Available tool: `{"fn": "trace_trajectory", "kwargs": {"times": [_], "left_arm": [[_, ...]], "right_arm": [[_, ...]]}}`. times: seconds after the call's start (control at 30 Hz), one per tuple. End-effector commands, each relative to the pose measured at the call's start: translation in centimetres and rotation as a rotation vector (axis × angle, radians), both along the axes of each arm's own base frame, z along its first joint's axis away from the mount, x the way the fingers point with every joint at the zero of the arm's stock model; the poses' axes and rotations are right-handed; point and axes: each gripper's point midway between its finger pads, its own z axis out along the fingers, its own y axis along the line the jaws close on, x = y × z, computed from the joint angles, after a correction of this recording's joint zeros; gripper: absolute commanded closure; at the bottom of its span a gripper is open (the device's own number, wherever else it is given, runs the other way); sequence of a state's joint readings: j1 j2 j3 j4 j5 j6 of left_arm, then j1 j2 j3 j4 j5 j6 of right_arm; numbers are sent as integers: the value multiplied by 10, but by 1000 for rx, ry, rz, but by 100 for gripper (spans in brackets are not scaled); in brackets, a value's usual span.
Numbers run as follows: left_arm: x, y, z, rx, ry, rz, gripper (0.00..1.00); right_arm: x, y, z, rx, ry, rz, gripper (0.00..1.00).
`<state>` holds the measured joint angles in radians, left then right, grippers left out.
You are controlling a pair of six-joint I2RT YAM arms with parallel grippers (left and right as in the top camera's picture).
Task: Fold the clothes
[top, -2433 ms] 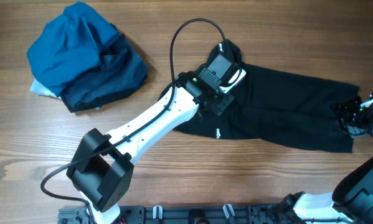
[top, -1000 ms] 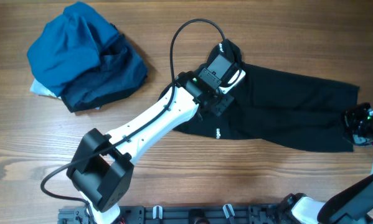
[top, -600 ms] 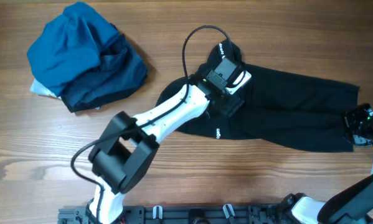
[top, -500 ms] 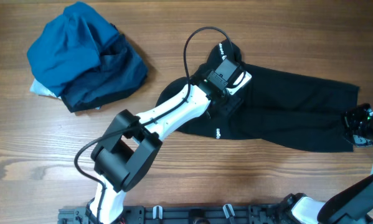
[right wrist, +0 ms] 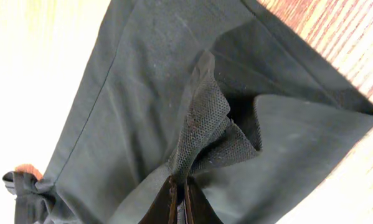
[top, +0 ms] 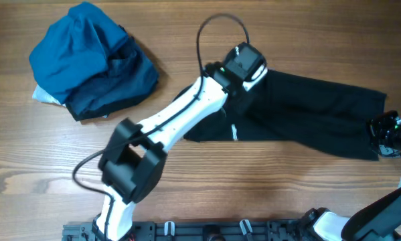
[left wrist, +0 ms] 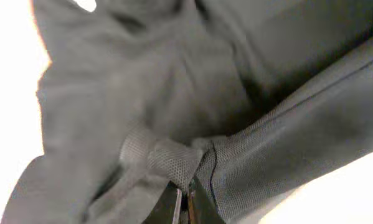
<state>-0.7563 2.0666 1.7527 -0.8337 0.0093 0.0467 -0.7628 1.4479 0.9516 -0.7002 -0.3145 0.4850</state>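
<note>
Jaws of the left gripper (left wrist: 182, 200) and right gripper (right wrist: 179, 194) pinch the black shirt (top: 307, 110) at opposite ends, probably to stretch it.

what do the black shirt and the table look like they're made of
Black shirt: seemingly a matte synthetic knit, perhaps polyester; the wrist views show a fine mesh weave and soft folds.
Table: wood or wood-look laminate with a low sheen; brown grain lines run along it, but which of the two is unclear.
</note>
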Motion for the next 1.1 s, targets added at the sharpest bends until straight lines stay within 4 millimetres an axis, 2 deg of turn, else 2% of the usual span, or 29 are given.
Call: {"fn": "trace_trajectory", "kwargs": {"times": [0.0, 0.17, 0.27, 0.4, 0.5, 0.57, 0.67, 0.73, 0.77, 0.8, 0.83, 0.93, 1.0, 1.07], "left_arm": [[2, 6, 34, -12, -57, 14, 96], [-21, 8, 29, 40, -3, -17, 96], [-38, 6, 24, 73, 29, -48, 96], [-59, -7, 23, 89, 41, -100, 96], [-70, -12, 21, 100, 49, -126, 96], [-76, -12, 18, 119, 61, -144, 95], [-76, -9, 15, 136, 64, -156, 94], [-73, -6, 15, 136, 64, -148, 85], [-72, -5, 15, 136, 65, -145, 83], [-71, -4, 14, 137, 66, -142, 75], [-71, -3, 14, 139, 65, -140, 57], [-57, 7, 15, 181, 13, -104, 39], [-50, 11, 16, 180, 8, -78, 34], [-41, 19, 16, 161, 21, 1, 28]], "right_arm": [[5, 2, 12, 2, -34, 25, 96], [7, -7, 52, -49, -54, 39, 96], [-5, -22, 72, -89, -16, 5, 96], [-57, -40, 64, -191, 260, -94, 95], [-78, -51, 63, -260, 370, -133, 96], [-82, -55, 64, -283, 390, -148, 96], [-69, -40, 60, -213, 328, -102, 96], [-59, -28, 49, -164, 290, -62, 89], [-61, -23, 41, -151, 301, -53, 86], [-63, -21, 31, -142, 311, -50, 78], [-62, -17, 23, -123, 303, -42, 75], [-46, 3, 0, -36, 207, 26, 69], [-35, 12, -3, -1, 139, 83, 64], [-36, 17, -5, 9, 138, 111, 55]]}}
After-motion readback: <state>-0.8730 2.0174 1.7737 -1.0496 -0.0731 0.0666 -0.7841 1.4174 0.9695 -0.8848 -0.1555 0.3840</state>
